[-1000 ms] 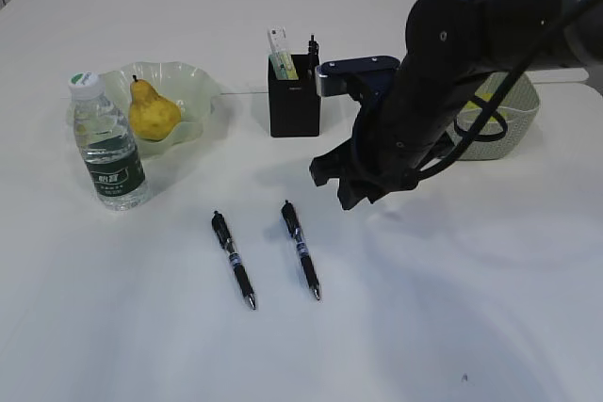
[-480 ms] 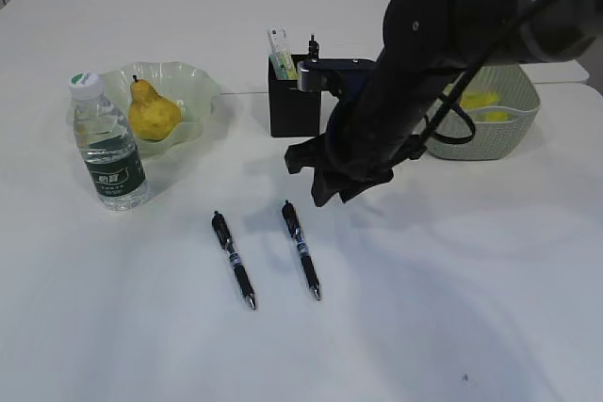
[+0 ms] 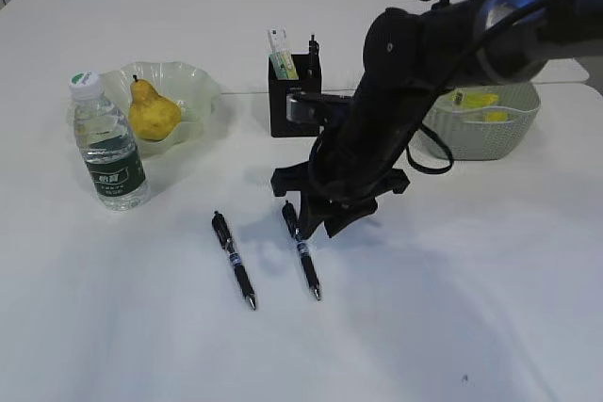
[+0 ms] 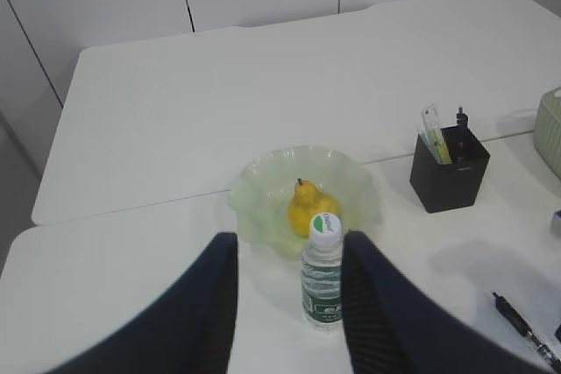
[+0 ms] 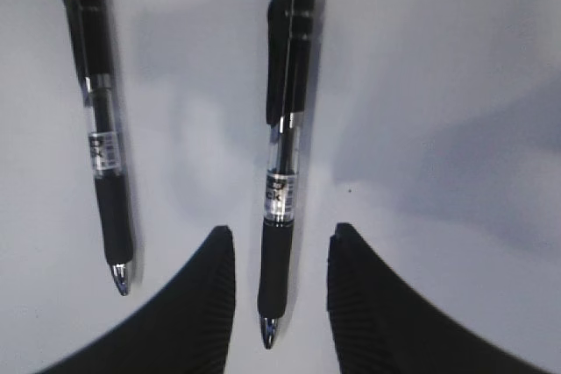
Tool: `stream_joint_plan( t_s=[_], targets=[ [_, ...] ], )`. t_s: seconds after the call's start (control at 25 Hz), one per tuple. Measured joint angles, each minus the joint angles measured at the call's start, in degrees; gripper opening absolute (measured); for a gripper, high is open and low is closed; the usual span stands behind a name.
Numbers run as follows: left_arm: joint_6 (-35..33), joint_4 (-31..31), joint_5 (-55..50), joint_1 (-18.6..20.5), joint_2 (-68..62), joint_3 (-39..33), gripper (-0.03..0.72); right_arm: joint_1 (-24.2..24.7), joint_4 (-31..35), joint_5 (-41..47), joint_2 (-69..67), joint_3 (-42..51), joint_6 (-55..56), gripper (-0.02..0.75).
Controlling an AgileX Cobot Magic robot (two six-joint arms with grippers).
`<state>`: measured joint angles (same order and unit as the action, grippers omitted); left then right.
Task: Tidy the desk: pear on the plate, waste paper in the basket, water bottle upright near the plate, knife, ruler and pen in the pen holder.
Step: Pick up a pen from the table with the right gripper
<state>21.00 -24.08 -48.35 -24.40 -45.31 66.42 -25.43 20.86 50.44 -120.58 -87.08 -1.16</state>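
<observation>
Right now the nearer pen (image 5: 282,164) is the thing to watch: it lies flat on the white bench (image 3: 452,308), and in the right wrist view its tip end sits in the gap between the spread fingers of the right end effector (image 5: 279,304), with the shaft running straight away along the approach line, so the fingers straddle it across its long axis. Nothing is pinched yet; the jaws stand apart on either side, empty. A second pen (image 5: 101,129) lies just beside it, roughly parallel, outside the fingers. So two pens loose on the bench, and the right arm is clearly the nearer one. From the exterior view that arm hangs low over the right-hand pen, between the pen holder (image 3: 294,105) and the front of the bench. One pen holder, already carrying a ruler (image 3: 282,54) and something dark. One pear (image 3: 151,112) sitting in one plate (image 3: 193,91), one water bottle (image 3: 108,143) upright just in front of it, one basket (image 3: 490,129) with yellow scraps inside. The left end effector (image 4: 289,304) hovers well back, fingers spread, empty, looking down on bottle and plate.
</observation>
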Motion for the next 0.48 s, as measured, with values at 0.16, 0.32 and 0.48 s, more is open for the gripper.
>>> stream_joint_plan(
  t_s=[0.16, 0.32, 0.48],
  targets=[
    [0.0, 0.0, -0.09, 0.0, 0.0, 0.0, 0.275, -0.1, 1.77, 0.69, -2.0, -0.07, 0.0, 0.314],
    [0.0, -0.13, -0.98, 0.0, 0.0, 0.0, 0.275, -0.89, 1.84, 0.81, -2.26, -1.93, -0.61, 0.347],
    [0.13, -0.93, -3.13, 0.0, 0.0, 0.0, 0.275, -1.91, 2.01, 0.89, -2.26, -3.3, -0.74, 0.356]
  ],
)
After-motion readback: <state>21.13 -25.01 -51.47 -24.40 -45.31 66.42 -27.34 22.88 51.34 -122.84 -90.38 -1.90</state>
